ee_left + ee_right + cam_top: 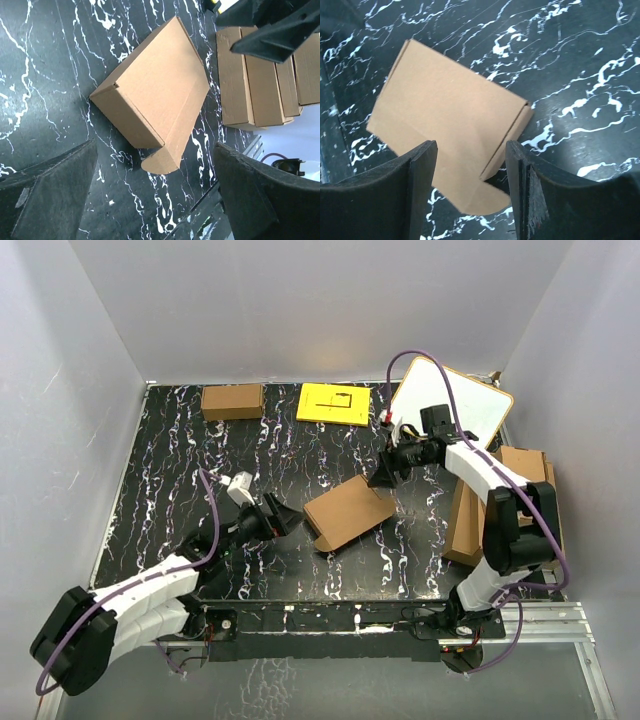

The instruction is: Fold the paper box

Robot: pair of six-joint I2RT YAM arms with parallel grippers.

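Paper box (348,512) plain brown | left end effector (285,517) spread | right end effector (382,478) spread

No readable text, brand, number or label anywhere. Only marking is a set of thin black lines on the yellow sheet (334,403), a drawing or print too small to make out from the top view. The paper box (348,512) shows plain brown faces in both wrist views; the small carton (232,401), the cardboard stack (463,525) and the white board (455,405) look equally unmarked.
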